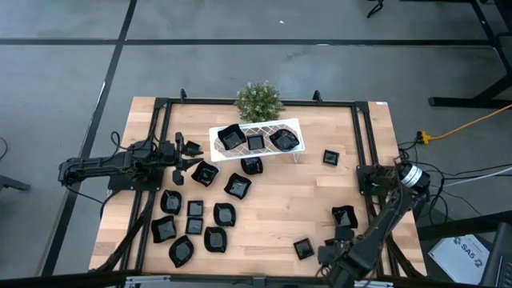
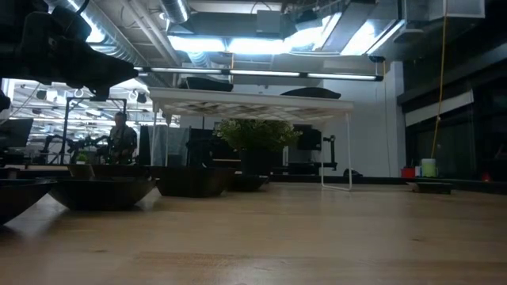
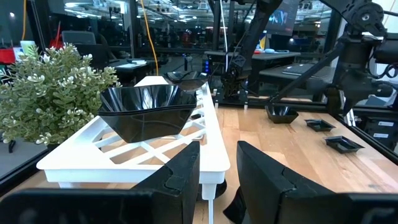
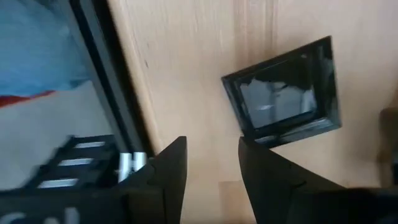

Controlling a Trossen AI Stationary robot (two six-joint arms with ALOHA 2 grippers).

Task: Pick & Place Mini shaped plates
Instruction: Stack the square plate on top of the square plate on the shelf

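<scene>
**A:** So where were the mini plates [image 1: 194, 208] at that point?

**B:** Mostly scattered on the desk [image 1: 280, 200]. A big cluster sat on the left half, a few loose ones lay toward the right edge, and three were up on the white rack [image 1: 294, 125] by the green plant [image 1: 258, 99].

**A:** And the claws?

**B:** The left claw [image 1: 182, 154] hovered just left of the rack, fingers [image 3: 180, 180] parted with nothing between them, and the big dish on the rack's near end [image 3: 148, 112] sat right ahead of it. The right claw [image 1: 330, 256] hung low at the desk's front right corner, also spread and empty, with a square plate [image 4: 286, 93] just beside it.
</scene>
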